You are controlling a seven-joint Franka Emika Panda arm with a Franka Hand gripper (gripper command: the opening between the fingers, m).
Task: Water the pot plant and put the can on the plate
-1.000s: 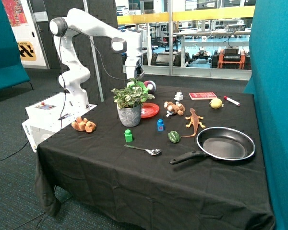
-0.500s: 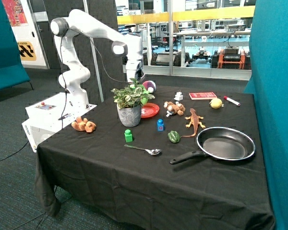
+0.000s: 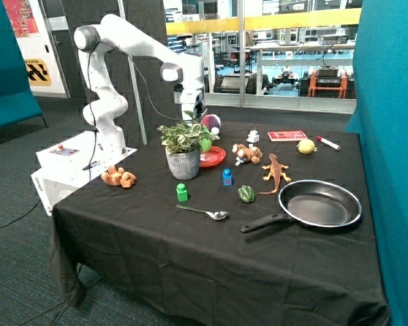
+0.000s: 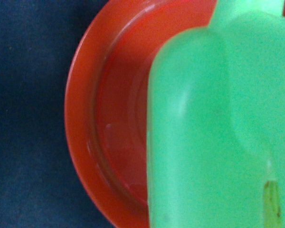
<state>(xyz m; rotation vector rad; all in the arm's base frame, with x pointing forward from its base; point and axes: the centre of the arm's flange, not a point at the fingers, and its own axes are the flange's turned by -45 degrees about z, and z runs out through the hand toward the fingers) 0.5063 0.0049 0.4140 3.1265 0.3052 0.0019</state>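
The pot plant (image 3: 183, 148) stands in its grey pot near the middle of the black table. Just behind it lies the red-orange plate (image 3: 217, 158). My gripper (image 3: 194, 117) hangs behind the leaves, above the plate's near side, shut on the green can (image 3: 205, 144), which shows partly past the foliage, low over the plate. In the wrist view the can (image 4: 213, 123) fills most of the picture, with the plate (image 4: 99, 118) right beneath it on the dark cloth. I cannot tell whether the can touches the plate.
A purple ball (image 3: 211, 122) sits behind the plate and a teddy toy (image 3: 247, 153) beside it. Closer to the front are a blue block (image 3: 227, 177), green block (image 3: 182, 192), pepper toy (image 3: 245, 194), spoon (image 3: 205, 212), orange lizard (image 3: 275, 170) and black frying pan (image 3: 319, 204).
The arm has come almost straight down, carrying the can lower behind the leaves.
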